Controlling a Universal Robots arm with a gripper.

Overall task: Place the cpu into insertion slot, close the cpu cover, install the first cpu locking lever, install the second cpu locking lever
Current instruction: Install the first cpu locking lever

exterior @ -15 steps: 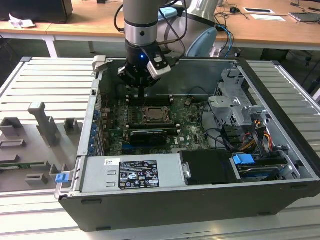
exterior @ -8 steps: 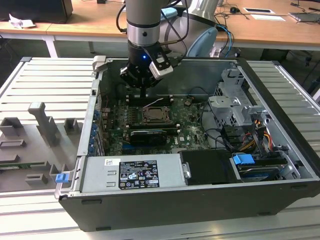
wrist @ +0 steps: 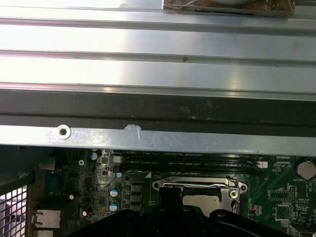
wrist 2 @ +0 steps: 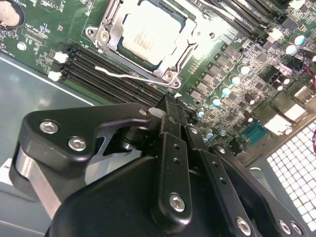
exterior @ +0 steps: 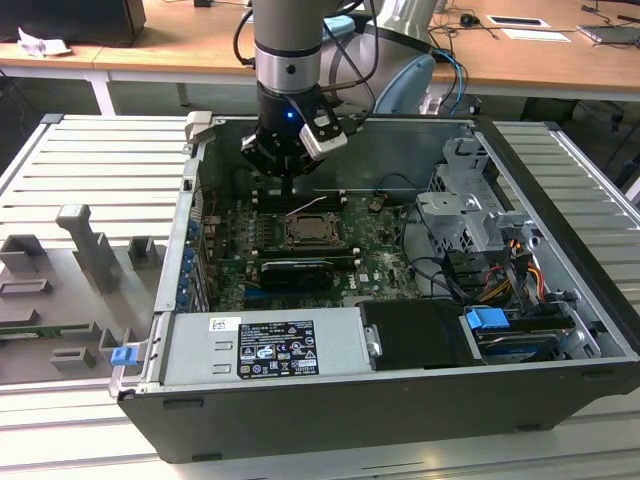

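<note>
The cpu [wrist 2: 150, 37], a pale square chip, lies in the insertion slot [exterior: 312, 232] on the green board. The silver cpu cover [wrist 2: 174, 61] lies flat around it, and the chip shows through its window. A thin wire locking lever [wrist 2: 129, 75] stands free beside the socket; in the exterior view it slants up [exterior: 306, 208]. My gripper [wrist 2: 169, 104] is shut with nothing in it. It hangs just above the board by the memory slots, close to that lever. In the exterior view the gripper [exterior: 287, 192] is behind the socket, inside the case.
The open computer case has metal walls [exterior: 195, 200] all round. A long black card [exterior: 292, 272] lies in front of the socket. A drive cage [exterior: 470, 215] with cables is at the exterior view's right, a power supply [exterior: 265, 345] in front. Grey fixtures [exterior: 90, 250] stand on the slatted table.
</note>
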